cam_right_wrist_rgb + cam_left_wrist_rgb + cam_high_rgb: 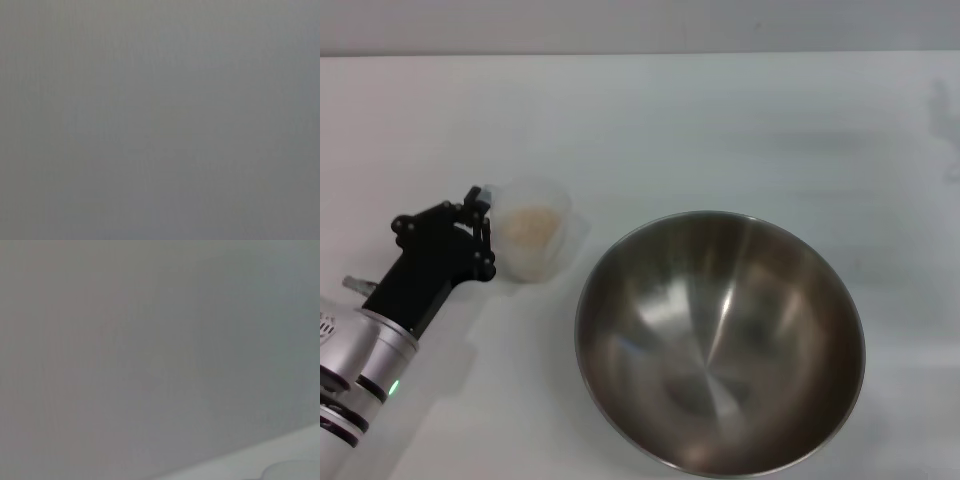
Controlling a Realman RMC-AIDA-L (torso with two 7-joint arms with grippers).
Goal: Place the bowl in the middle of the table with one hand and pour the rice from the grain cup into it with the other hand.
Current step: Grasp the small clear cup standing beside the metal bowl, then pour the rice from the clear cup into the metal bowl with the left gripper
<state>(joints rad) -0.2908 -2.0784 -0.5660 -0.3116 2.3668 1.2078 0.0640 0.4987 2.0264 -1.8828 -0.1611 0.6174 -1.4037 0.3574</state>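
The bowl (720,340), wide and shiny steel, stands empty on the white table (720,120), in the near middle, slightly right. The grain cup (532,240), small and clear, stands upright just left of the bowl with a heap of pale rice (530,228) inside. My left gripper (483,232) is right against the cup's left side, by its handle; it holds the cup. My right gripper is out of view. The right wrist view shows only a grey blur; the left also shows a pale strip and a rounded edge at the lower right.
The far edge of the table (640,55) runs along the top of the head view. My left arm (370,340) comes in from the near left corner.
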